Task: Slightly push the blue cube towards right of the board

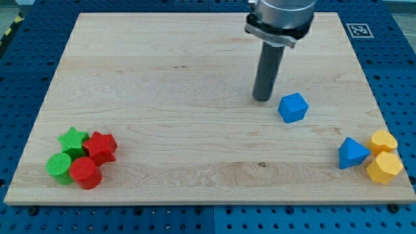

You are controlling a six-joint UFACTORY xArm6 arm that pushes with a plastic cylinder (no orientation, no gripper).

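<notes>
The blue cube (pixel 292 107) lies on the wooden board (pixel 182 78), right of the middle. My tip (pixel 262 99) rests on the board just to the cube's left and slightly above it in the view, with a small gap between them. The dark rod rises from the tip to the arm's grey head at the view's top.
A blue triangular block (pixel 352 153), a yellow heart-like block (pixel 383 141) and a yellow hexagonal block (pixel 383 168) cluster at the board's lower right. A green star (pixel 73 140), a red star (pixel 101 147), a green cylinder (pixel 59 166) and a red cylinder (pixel 85 173) cluster at the lower left.
</notes>
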